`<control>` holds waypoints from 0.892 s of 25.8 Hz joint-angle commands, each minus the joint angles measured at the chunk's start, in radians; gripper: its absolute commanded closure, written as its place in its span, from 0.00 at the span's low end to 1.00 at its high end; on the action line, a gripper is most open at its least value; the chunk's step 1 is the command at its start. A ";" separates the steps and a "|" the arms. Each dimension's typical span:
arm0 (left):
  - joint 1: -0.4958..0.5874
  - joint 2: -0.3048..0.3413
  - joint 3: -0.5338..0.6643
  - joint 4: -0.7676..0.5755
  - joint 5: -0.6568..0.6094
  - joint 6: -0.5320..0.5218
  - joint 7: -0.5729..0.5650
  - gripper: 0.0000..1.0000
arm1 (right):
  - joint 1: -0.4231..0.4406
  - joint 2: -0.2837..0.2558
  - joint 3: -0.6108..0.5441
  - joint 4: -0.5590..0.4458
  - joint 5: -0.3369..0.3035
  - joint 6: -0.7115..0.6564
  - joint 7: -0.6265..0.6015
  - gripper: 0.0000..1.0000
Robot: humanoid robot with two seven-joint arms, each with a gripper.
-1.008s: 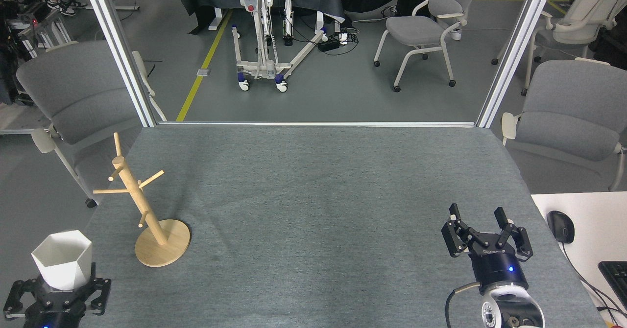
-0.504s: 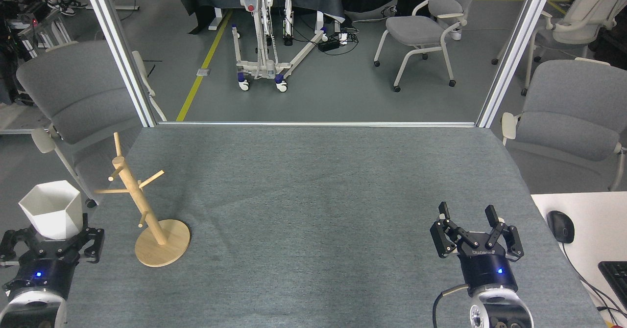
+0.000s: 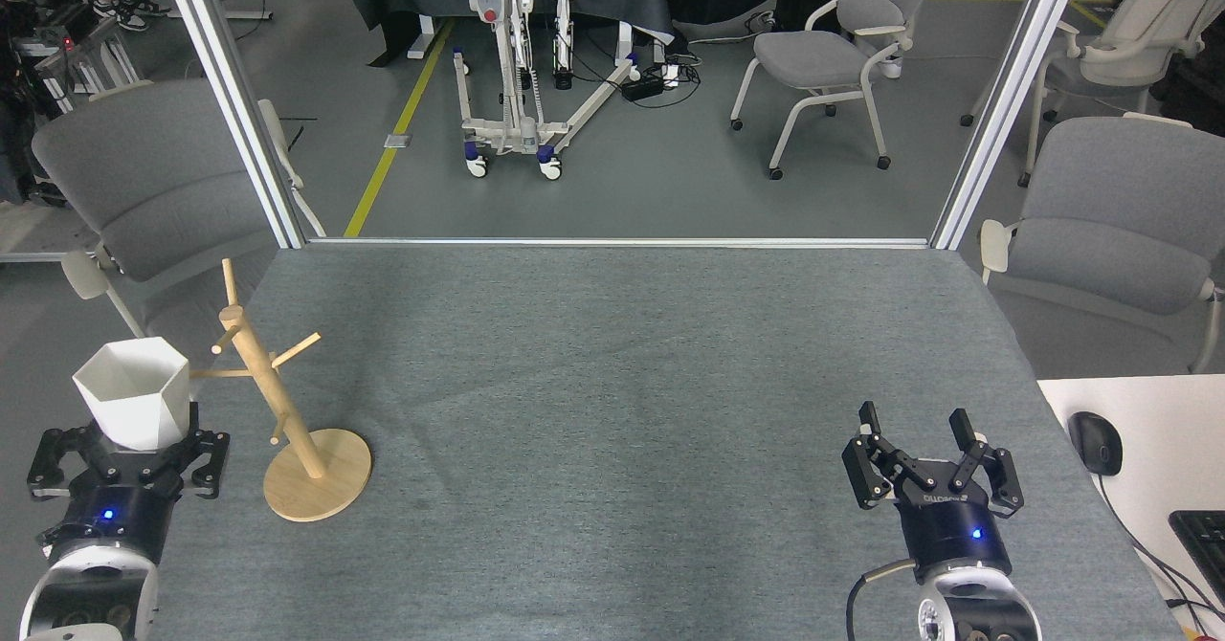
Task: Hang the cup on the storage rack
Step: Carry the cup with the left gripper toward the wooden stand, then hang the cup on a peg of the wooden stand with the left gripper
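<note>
Nearest us, bottom L, our left gripper (image 3: 129,454) is clamped on the base of the white faceted cup (image 3: 135,405), which sits upright w/ its hexagonal rim open toward the top; no handle visible from here. The cup is held off the table, at the table's L edge, and its R side overlaps the tip of a sideways peg in this view; we can't tell if they touch. Bottom R, our right gripper (image 3: 926,464) holds nothing, fingers spread apart, pointing away from us over the grey felt-covered table (image 3: 632,392). Just R of the cup stands the wooden mug tree (image 3: 278,402): round flat base on the tabletop, post leaning slightly in the view, several short angled pegs, all bare. Grippers are well apart, one per side. At the R edge, a white desk (image 3: 1148,411) w/ a black mouse (image 3: 1094,442) and the corner of a black keyboard (image 3: 1208,536). Past the table's far edge, two white frame posts rise L and R. Beyond: grey chair (image 3: 144,182) on the L, another grey chair (image 3: 1120,210) on the R, a white wheeled lift stand (image 3: 512,57) in the middle of the floor, a yellow floor line (image 3: 397,124) beside it, and one more grey chair (image 3: 842,48) farther back.
</note>
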 commanded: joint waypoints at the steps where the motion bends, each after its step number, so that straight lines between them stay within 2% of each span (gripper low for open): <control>1: -0.004 -0.001 -0.011 0.000 -0.027 -0.001 -0.002 1.00 | -0.007 0.007 0.000 0.008 0.001 0.000 -0.001 0.00; 20: 0.005 -0.038 -0.075 0.009 -0.141 0.002 0.000 1.00 | -0.015 -0.010 -0.001 0.040 -0.005 0.003 -0.002 0.00; 21: 0.005 -0.044 -0.075 0.014 -0.139 0.002 0.000 0.97 | -0.013 -0.008 -0.003 0.042 -0.005 0.004 -0.002 0.00; 22: 0.004 -0.050 -0.075 0.014 -0.141 0.004 0.000 0.73 | -0.013 -0.005 -0.003 0.043 -0.005 0.004 -0.002 0.00; 23: 0.004 -0.053 -0.075 0.015 -0.141 0.005 0.000 0.37 | -0.013 -0.007 -0.003 0.051 -0.003 0.004 -0.002 0.00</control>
